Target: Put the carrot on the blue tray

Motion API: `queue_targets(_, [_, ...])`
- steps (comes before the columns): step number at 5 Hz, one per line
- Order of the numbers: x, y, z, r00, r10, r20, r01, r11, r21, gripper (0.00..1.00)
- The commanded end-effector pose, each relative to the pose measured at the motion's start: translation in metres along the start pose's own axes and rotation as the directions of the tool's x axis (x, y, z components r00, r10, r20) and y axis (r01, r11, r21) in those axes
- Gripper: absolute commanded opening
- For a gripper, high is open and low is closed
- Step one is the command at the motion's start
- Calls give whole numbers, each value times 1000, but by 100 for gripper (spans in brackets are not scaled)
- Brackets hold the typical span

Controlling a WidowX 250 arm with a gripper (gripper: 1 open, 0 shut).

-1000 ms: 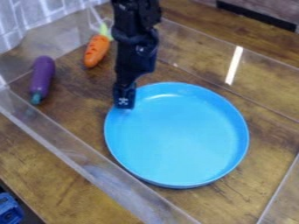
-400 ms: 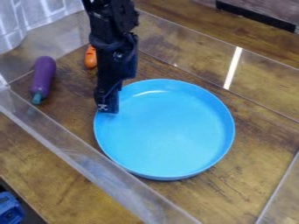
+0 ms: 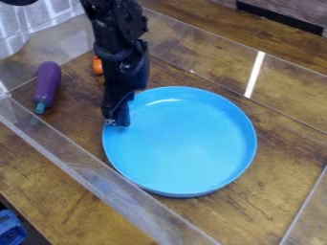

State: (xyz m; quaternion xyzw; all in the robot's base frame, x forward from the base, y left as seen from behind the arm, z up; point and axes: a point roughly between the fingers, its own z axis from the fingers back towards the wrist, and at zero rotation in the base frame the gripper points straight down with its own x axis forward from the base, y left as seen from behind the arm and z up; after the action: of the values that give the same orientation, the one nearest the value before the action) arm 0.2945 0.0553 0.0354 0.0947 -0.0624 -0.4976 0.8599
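Note:
The blue tray (image 3: 185,144) lies on the wooden table at the centre. My black gripper (image 3: 118,117) points down at the tray's left rim, right by or touching it; its fingers are seen edge-on, so their gap does not show. The carrot (image 3: 96,65) lies behind the arm at the upper left, apart from the tray. Only a small orange bit of it shows. Nothing shows between the fingers.
A purple eggplant (image 3: 46,84) with a green stem lies at the left. A clear plastic wall (image 3: 76,158) runs along the front left. A light glare streak (image 3: 257,72) shows on the clear plastic wall at the right.
My arm has moved left and a little towards the front, now covering most of the carrot. The blue tray has shifted slightly left. The eggplant has not moved.

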Motion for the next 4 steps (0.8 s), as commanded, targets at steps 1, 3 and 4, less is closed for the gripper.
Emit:
queue_targets(1, [-2, 1, 11, 999, 50, 11, -50, 998, 46, 0])
queue_targets(3, [6, -12, 3, 1000, 12, 23, -13, 999, 37, 0])
queue_targets(4, [11, -18, -5, 998, -55, 41, 53, 998, 32, 0])
